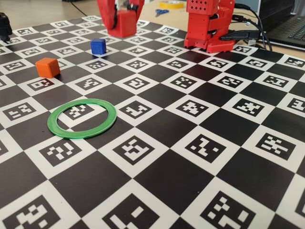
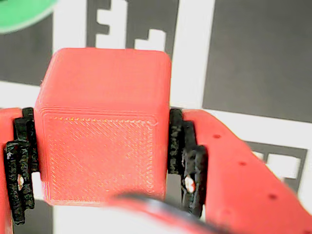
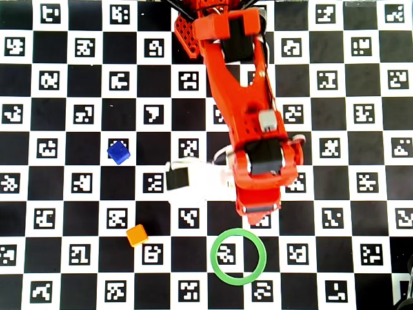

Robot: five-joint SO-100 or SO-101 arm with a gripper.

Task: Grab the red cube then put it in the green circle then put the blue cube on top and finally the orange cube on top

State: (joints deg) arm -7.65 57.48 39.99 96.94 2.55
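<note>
As the wrist view shows, tool (image 2: pixel 103 168) clamped on red cube (image 2: pixel 102 131), pads (image 2: pixel 183 156) flush against both sides.

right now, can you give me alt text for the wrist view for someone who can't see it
Close-up of the red cube held in the red pincer, its black-padded fingers pressed against the cube's left and right sides. Behind it is a black-and-white checkerboard mat printed with square markers, and a sliver of the green circle shows in the top left corner.
</note>
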